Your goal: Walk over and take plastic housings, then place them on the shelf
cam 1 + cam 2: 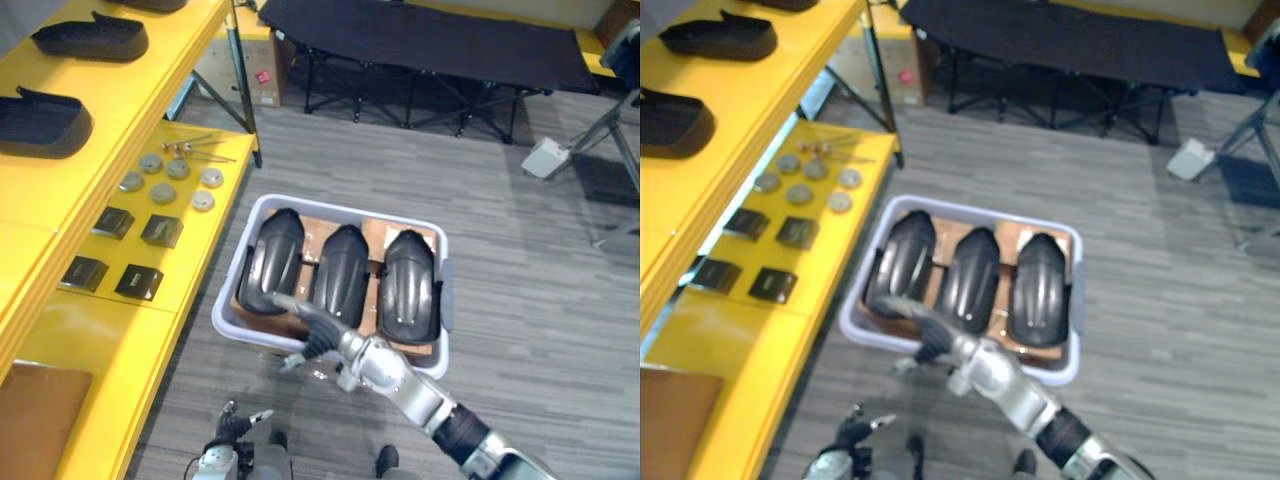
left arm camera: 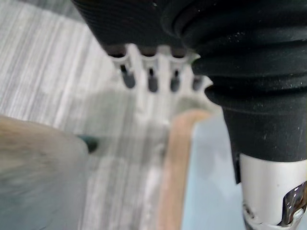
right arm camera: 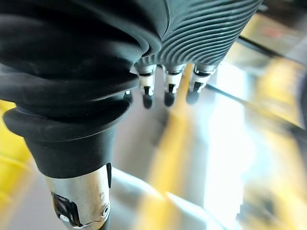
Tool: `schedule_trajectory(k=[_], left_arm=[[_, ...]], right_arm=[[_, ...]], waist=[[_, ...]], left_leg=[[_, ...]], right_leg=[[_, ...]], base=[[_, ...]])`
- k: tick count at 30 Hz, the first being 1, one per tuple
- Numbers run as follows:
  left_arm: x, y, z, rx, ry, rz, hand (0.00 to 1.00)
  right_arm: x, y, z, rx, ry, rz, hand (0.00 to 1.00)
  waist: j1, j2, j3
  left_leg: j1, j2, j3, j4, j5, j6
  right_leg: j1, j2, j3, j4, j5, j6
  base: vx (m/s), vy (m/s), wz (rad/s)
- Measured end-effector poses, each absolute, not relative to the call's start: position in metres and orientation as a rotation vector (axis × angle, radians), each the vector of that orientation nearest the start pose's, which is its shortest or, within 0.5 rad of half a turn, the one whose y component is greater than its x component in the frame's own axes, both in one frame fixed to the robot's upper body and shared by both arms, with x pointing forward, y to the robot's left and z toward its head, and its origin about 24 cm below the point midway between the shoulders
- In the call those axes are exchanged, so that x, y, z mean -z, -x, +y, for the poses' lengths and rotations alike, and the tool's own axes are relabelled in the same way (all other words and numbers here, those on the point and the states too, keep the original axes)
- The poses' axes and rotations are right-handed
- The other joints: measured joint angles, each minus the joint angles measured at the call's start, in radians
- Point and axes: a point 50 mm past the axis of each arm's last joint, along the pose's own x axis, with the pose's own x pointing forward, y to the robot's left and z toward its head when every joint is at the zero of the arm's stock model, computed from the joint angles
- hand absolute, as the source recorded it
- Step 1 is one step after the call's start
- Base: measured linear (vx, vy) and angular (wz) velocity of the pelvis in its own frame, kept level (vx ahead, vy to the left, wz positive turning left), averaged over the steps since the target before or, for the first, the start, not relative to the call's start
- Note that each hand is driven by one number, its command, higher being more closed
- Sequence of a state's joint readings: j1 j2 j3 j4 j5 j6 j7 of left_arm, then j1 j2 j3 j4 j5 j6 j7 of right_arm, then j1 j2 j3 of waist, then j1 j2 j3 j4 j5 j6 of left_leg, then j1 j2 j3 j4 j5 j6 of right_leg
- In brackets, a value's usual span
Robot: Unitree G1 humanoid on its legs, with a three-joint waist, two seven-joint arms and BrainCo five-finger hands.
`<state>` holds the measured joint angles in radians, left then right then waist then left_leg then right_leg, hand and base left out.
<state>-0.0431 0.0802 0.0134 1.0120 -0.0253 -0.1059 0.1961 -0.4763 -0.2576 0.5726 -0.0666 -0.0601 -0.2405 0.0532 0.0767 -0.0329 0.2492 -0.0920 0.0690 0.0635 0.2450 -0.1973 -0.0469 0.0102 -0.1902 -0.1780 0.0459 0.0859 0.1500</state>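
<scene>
Three housings lie side by side in the bin on the floor by the shelf. Right hand over the bin's near rim, fingers loosely spread, empty. Left hand low, fingers relaxed, empty.

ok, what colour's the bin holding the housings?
Pale lavender-white bin, with glossy black housings inside; clearest in the left eye view.

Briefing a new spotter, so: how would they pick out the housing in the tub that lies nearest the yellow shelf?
Beside the yellow shelf stands a pale rectangular plastic tub. Three glossy black domed plastic housings lie side by side in it; yours is the end one on the shelf side, the robot's left.
</scene>
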Motion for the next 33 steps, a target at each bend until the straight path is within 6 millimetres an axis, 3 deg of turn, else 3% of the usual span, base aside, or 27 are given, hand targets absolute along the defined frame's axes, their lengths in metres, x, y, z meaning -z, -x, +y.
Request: schedule_trajectory(k=[1,3,5,9,10,11,12,13,14,15,17,18,19,21,23,26,28,31,33], left_arm=[[0.135,-0.166,0.187,-0.223,-0.149,0.841,0.0],[0.131,-0.175,0.189,-0.222,-0.172,0.818,0.0],[0.128,-0.181,0.187,-0.223,-0.167,0.802,0.0],[0.13,-0.178,0.178,-0.217,-0.146,0.809,0.0],[0.128,-0.182,0.178,-0.225,-0.139,0.794,0.0],[0.125,-0.186,0.174,-0.222,-0.132,0.773,0.0],[0.123,-0.189,0.172,-0.218,-0.129,0.757,0.0],[0.119,-0.194,0.172,-0.225,-0.128,0.729,0.0],[0.112,-0.207,0.177,-0.237,-0.143,0.699,0.0],[0.108,-0.213,0.179,-0.243,-0.15,0.681,0.0],[0.099,-0.228,0.182,-0.263,-0.154,0.64,0.0],[0.097,-0.231,0.182,-0.269,-0.152,0.631,0.0],[0.093,-0.238,0.178,-0.275,-0.142,0.613,0.0],[0.084,-0.25,0.175,-0.285,-0.138,0.578,0.0],[0.07,-0.267,0.173,-0.295,-0.134,0.522,0.0],[0.06,-0.279,0.172,-0.321,-0.13,0.479,0.0],[0.054,-0.282,0.172,-0.356,-0.106,0.451,0.0],[0.057,-0.278,0.169,-0.383,-0.089,0.463,0.0],[0.058,-0.277,0.169,-0.398,-0.091,0.465,0.0]], right_arm=[[-0.189,-0.272,-0.035,-0.651,0.276,-0.77,0.0],[-0.226,-0.281,-0.057,-0.513,0.144,-0.862,0.0],[-0.251,-0.289,-0.094,-0.314,0.02,-0.919,0.0],[-0.261,-0.277,-0.134,-0.108,-0.028,-0.987,0.0],[-0.265,-0.272,-0.147,-0.022,-0.029,-1.022,0.0],[-0.269,-0.271,-0.163,0.073,-0.009,-1.044,0.0],[-0.27,-0.27,-0.171,0.116,0.0,-1.053,0.0],[-0.266,-0.269,-0.184,0.188,-0.002,-1.04,0.0],[-0.266,-0.269,-0.196,0.26,-0.012,-1.041,0.0],[-0.267,-0.269,-0.2,0.293,-0.008,-1.044,0.0],[-0.268,-0.272,-0.21,0.404,0.032,-1.034,0.0],[-0.268,-0.275,-0.213,0.431,0.039,-1.028,0.0],[-0.264,-0.279,-0.22,0.485,0.032,-0.996,0.0],[-0.252,-0.281,-0.234,0.592,0.031,-0.927,0.0],[-0.237,-0.279,-0.247,0.684,0.016,-0.87,0.0],[-0.219,-0.28,-0.242,0.689,0.004,-0.808,0.0],[-0.191,-0.28,-0.229,0.662,-0.012,-0.703,0.0],[-0.157,-0.267,-0.227,0.686,0.01,-0.581,0.0],[-0.148,-0.259,-0.227,0.69,0.02,-0.552,0.0]], waist=[[-0.001,0.004,0.014],[-0.007,-0.016,0.028],[-0.014,-0.012,0.038],[-0.04,-0.013,0.039],[-0.048,-0.038,0.057],[-0.061,-0.009,0.059],[-0.058,0.0,0.079],[-0.051,0.0,0.097],[-0.053,0.0,0.128],[-0.049,-0.004,0.146],[-0.047,-0.006,0.186],[-0.047,0.013,0.197],[-0.05,0.031,0.213],[-0.064,0.028,0.226],[-0.071,0.016,0.237],[-0.065,0.008,0.242],[-0.059,0.007,0.243],[-0.06,0.007,0.243],[-0.062,0.007,0.243]], left_leg=[[-0.019,0.005,0.002,0.011,0.0,0.0],[-0.042,0.002,0.007,0.01,0.0,0.0],[-0.055,0.011,0.026,0.008,0.0,0.0],[-0.075,0.01,0.031,0.091,0.001,-0.003],[-0.157,-0.006,0.023,0.177,-0.033,-0.016],[-0.139,-0.017,-0.007,-0.085,0.066,-0.008],[-0.134,-0.006,-0.006,-0.1,0.151,0.002],[-0.157,-0.008,-0.011,-0.074,0.165,0.006],[-0.227,-0.007,-0.031,0.004,0.164,0.006],[-0.251,-0.007,-0.031,0.035,0.162,0.005],[-0.33,-0.011,-0.031,0.151,0.104,-0.01],[-0.347,0.009,-0.036,0.178,0.08,-0.018],[-0.38,0.029,-0.054,0.212,0.065,-0.025],[-0.417,0.037,-0.065,0.231,0.065,-0.026],[-0.458,0.035,-0.083,0.294,0.04,-0.032],[-0.487,0.034,-0.084,0.326,0.013,-0.035],[-0.507,0.034,-0.084,0.324,0.013,-0.035],[-0.51,0.031,-0.085,0.321,0.013,-0.035],[-0.517,0.029,-0.087,0.321,0.016,-0.036]], right_leg=[[-0.027,0.005,0.011,0.002,-0.013,-0.011],[-0.031,0.006,0.02,-0.03,-0.004,-0.014],[-0.047,0.013,0.023,-0.041,-0.004,-0.014],[-0.037,0.005,0.027,-0.038,-0.004,-0.015],[-0.027,-0.024,0.029,-0.035,-0.005,-0.016],[-0.03,-0.021,0.028,-0.02,-0.008,-0.012],[-0.032,-0.011,0.031,0.011,-0.022,0.004],[-0.113,-0.021,0.045,0.108,-0.084,0.014],[-0.185,-0.014,0.063,0.142,-0.145,0.003],[-0.215,-0.008,0.07,0.139,-0.153,-0.005],[-0.282,0.008,0.057,0.136,-0.111,-0.023],[-0.293,0.027,0.06,0.149,-0.118,-0.018],[-0.323,0.048,0.063,0.176,-0.119,-0.021],[-0.374,0.054,0.063,0.237,-0.133,-0.025],[-0.44,0.045,0.064,0.367,-0.192,-0.031],[-0.489,0.037,0.064,0.445,-0.236,-0.04],[-0.515,0.037,0.063,0.456,-0.242,-0.044],[-0.517,0.033,0.056,0.463,-0.244,-0.046],[-0.522,0.031,0.052,0.461,-0.243,-0.046]], base=[[-0.06,0.001,-0.15],[-0.02,-0.038,-0.16],[0.02,-0.058,-0.2],[0.06,-0.015,-0.13],[0.07,0.07,0.2],[0.05,0.068,0.22],[0.04,0.084,0.05],[-0.05,0.043,0.08],[-0.07,0.035,0.09],[-0.16,-0.03,0.15],[-0.16,-0.059,0.08],[-0.1,-0.056,-0.06],[-0.05,-0.031,-0.18],[-0.05,-0.022,0.01],[-0.06,0.024,0.18],[-0.08,0.012,0.06],[-0.13,-0.024,0.01],[-0.07,-0.011,0.04],[-0.03,-0.005,0.05]])
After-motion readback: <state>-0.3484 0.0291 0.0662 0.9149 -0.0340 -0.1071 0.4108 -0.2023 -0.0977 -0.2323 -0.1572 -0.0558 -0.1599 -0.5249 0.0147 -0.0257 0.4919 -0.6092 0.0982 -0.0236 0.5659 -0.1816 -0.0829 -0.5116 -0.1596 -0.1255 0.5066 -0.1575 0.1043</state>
